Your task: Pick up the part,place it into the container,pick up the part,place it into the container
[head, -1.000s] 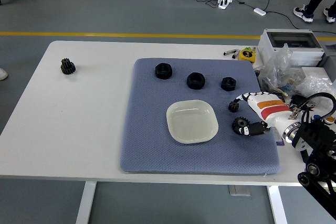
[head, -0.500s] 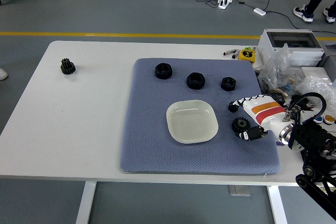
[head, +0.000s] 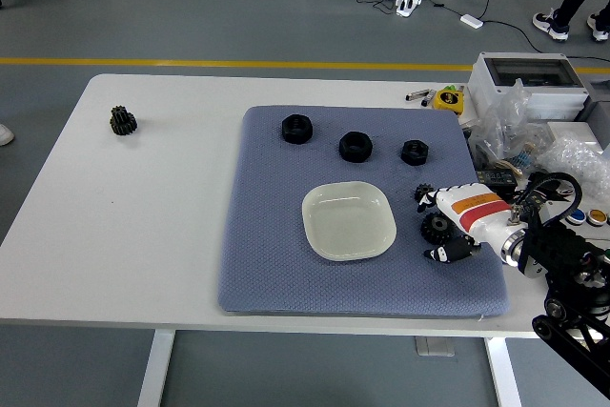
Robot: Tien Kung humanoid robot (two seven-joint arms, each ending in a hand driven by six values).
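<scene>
Right hand reaching around a small black gear on the blue mat.

The step in hand looks like the first pick: the white container in the middle of the mat is empty. The gear lies just to the right of the container, and the fingers are spread on both sides of it, not yet closed, so nothing is held. A second small gear sits just behind. Next, I think the fingers must close on the gear, lift it and carry it left over the container. The left hand is not visible.
</scene>
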